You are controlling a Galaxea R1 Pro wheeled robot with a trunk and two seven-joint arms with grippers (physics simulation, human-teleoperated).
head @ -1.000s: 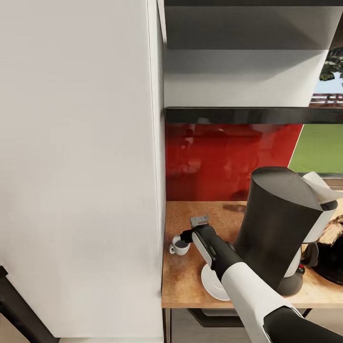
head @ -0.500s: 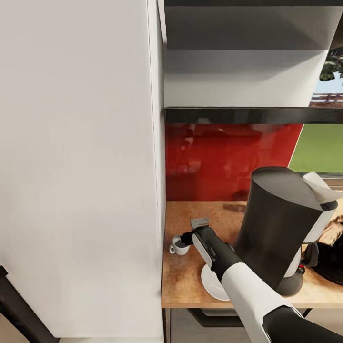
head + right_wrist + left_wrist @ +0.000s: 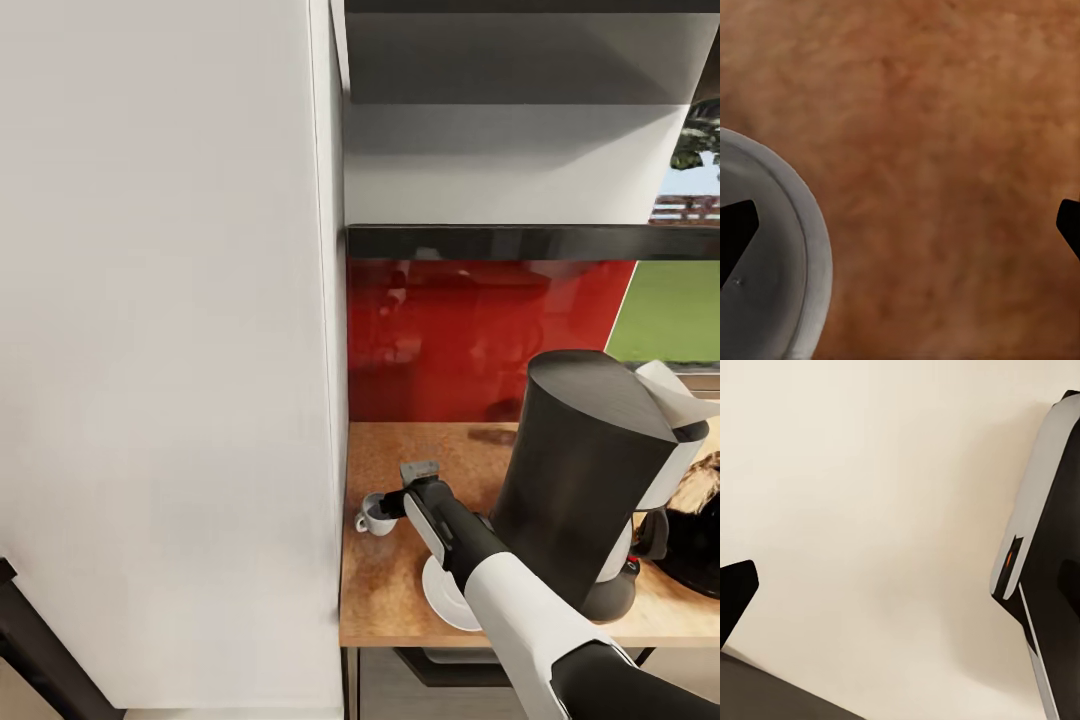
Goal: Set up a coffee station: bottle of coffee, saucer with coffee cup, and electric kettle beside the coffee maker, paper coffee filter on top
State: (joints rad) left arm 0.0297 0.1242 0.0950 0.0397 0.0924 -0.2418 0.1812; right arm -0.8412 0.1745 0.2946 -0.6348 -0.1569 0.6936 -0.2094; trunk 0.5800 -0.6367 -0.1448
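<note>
Mottled wood-look kitchen countertop [image 3: 390, 590], glossy red backsplash [image 3: 440, 340], seemingly glazed coffee cup [image 3: 376, 516].

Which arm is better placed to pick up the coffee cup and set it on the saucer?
The right. Its gripper is open right at the coffee cup on the kitchen countertop, and the saucer lies just under that arm. The left wrist view faces a plain wall, away from the cup.
</note>
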